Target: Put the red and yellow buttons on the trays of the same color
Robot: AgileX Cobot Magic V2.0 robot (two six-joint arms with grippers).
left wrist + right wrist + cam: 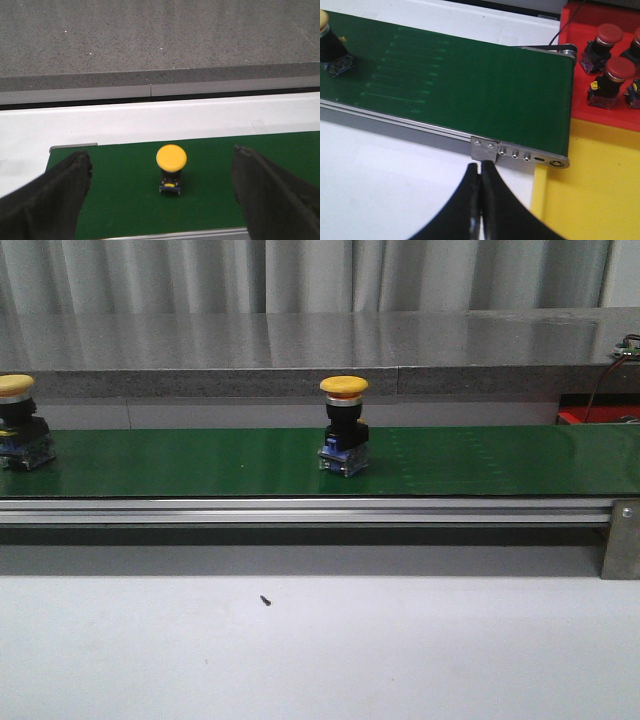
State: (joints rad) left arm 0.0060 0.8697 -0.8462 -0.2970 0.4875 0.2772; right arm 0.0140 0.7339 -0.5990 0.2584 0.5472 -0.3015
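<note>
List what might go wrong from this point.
1. The right gripper is shut and sits off the belt, so a yellow button riding toward the belt's end may pass before it opens.
2. The red tray lies right at that end, with the yellow tray beside it; an uncaught yellow button could land among the red buttons.
3. The buttons stand tall on narrow bases, so the open left gripper might tip one.

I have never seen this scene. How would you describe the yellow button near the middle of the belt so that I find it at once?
Find the long green conveyor belt that runs across the front view. Near its middle stands a yellow mushroom-cap push button on a black body with a blue base. The other yellow push button stands at the belt's far left, cut by the picture edge.
</note>
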